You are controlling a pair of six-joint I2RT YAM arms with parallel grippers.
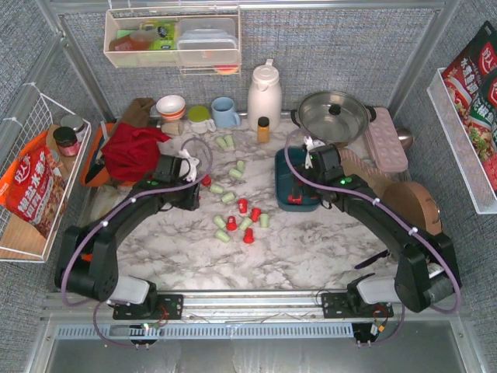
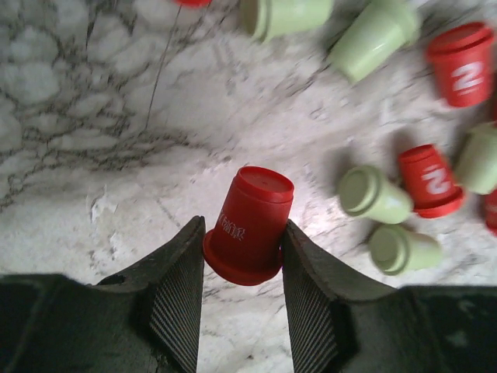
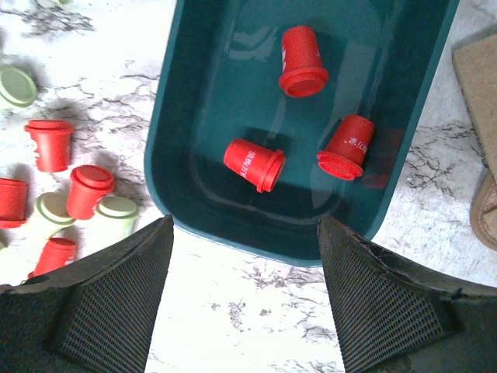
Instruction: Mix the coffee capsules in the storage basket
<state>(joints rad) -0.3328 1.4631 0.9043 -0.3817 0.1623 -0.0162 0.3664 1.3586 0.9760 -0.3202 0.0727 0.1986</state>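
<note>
Marbled white table [image 1: 311, 256] nearest, with both arm bases [image 1: 128, 291] bolted along its front edge. Further in, around the middle, a loose scatter of coffee capsules [image 1: 242, 206], bright red and pale green, some standing, some tipped over. At the left edge of that scatter, the left claw [image 2: 242, 229], closed partway onto one red capsule [image 2: 250, 221]: pinched by the ribbed pads [image 2: 175, 303] on both sides near the wide rim, narrow end pointing away from the wrist. Cannot tell whether lifted clear of the table or resting on it. Just past it, more green and red ones, two reds marked with a white 2.

Over to the right, about level, the right claw [image 3: 245, 233], spread wide with nothing in its grip, hanging above the near end of the storage basket [image 3: 172, 116]. Dark teal and shallow; sits on the table just right of the scatter and holds three red capsules [image 3: 255, 165], all on their sides and apart from one another.

Beyond the scatter, a pair of green capsules [image 1: 225, 142] side by side, then a small amber bottle [image 1: 263, 129]. Along the back, left to right: a red cloth [image 1: 132, 151], a blue mug [image 1: 225, 113], a white jug [image 1: 264, 95] and a steel pan [image 1: 334, 116] with its lid on.
</note>
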